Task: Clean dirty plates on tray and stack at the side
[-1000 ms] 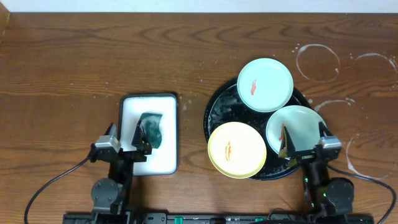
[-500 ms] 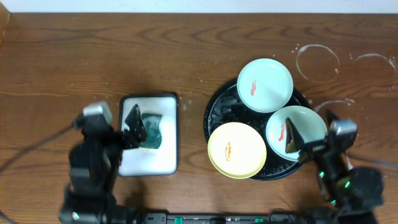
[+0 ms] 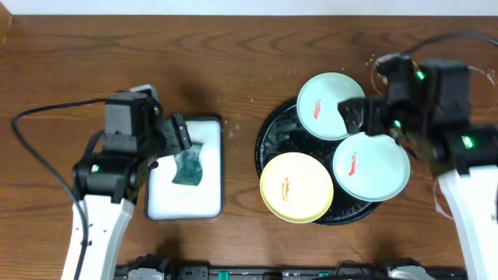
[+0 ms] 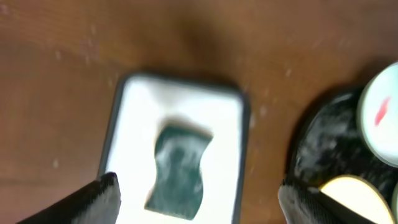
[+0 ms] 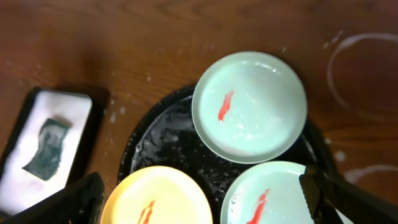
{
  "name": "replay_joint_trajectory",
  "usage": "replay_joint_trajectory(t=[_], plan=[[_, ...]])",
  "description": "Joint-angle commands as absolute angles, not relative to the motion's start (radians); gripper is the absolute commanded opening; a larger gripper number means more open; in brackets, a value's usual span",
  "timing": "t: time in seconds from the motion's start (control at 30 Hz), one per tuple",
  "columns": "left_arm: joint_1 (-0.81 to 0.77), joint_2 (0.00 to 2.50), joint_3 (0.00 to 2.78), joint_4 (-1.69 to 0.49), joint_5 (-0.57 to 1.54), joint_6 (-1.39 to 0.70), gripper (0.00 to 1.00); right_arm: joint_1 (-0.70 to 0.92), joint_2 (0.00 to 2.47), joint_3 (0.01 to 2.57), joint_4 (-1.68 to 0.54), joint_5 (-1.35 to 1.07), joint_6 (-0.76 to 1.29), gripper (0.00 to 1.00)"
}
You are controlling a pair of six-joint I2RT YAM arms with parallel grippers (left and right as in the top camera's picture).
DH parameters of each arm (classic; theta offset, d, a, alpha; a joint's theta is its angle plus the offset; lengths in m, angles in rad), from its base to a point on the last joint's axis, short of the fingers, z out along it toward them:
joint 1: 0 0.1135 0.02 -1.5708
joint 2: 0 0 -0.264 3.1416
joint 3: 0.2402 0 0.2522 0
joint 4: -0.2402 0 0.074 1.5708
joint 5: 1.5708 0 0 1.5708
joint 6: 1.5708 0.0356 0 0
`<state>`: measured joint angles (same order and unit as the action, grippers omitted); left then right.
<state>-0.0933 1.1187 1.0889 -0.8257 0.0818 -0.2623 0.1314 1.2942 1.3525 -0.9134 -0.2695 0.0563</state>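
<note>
A brown wood table (image 3: 233,62) is seen, with white water rings (image 3: 398,78) on its right part. A black tray (image 3: 267,144) with foam (image 3: 284,136) is set on it, and three plates are laid in it: a green plate (image 3: 332,106) at the back, a second green plate (image 3: 371,167) at the right and a yellow plate (image 3: 296,187) at the front. A red smear (image 3: 317,107) is seen on each, so none looks cleaned, and nothing is stacked at the side yet. To the left, well apart from the black tray, a sponge (image 3: 187,166) is kept in a white tray (image 3: 206,204). The left gripper (image 3: 177,134) is held above the sponge with its fingers (image 4: 102,198) wide apart and nothing in them. The right gripper (image 3: 356,115) is held over the two green plates, also spread wide and empty. The step now is probably to get the sponge picked up and a plate held. The sponge would best be taken across its thin middle, from straight above, so the white tray is not dragged. A plate should be gripped at its rim and kept flat, as wet foam could make it slip. No words, labels or brand marks can be read anywhere.
</note>
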Motion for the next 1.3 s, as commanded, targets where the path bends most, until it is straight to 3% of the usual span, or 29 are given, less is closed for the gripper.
replay_joint_trajectory(t=[0.0,0.3,0.43,0.73,0.8,0.87,1.0,1.23,1.27], plan=[[-0.088,1.148,1.107,-0.879,0.105,-0.267,0.83,0.136,1.357,1.382,-0.908,-0.336,0.047,0.99],[-0.09,1.357,1.02,-0.854,0.101,-0.262,0.8,0.136,1.431,1.382,-0.933,-0.375,0.101,0.99],[-0.09,1.51,1.019,-0.836,0.101,-0.239,0.64,0.136,1.431,1.382,-0.924,-0.376,0.112,0.99],[-0.091,1.752,1.019,-0.777,0.139,-0.168,0.59,0.136,1.431,1.382,-0.922,-0.375,0.127,0.99],[-0.091,1.785,1.019,-0.763,0.139,-0.168,0.5,0.136,1.431,1.382,-0.92,-0.375,0.127,0.99],[-0.091,1.819,1.019,-0.749,0.138,-0.168,0.32,0.136,1.431,1.382,-0.92,-0.375,0.127,0.99],[-0.091,1.872,1.019,-0.731,0.139,-0.169,0.08,0.136,1.431,1.382,-0.92,-0.375,0.127,0.99],[-0.09,1.829,1.087,-0.825,0.139,-0.168,0.08,0.137,1.431,1.382,-0.919,-0.375,0.126,0.99],[-0.09,1.816,1.109,-0.845,0.139,-0.168,0.16,0.137,1.431,1.382,-0.919,-0.375,0.126,0.99]])
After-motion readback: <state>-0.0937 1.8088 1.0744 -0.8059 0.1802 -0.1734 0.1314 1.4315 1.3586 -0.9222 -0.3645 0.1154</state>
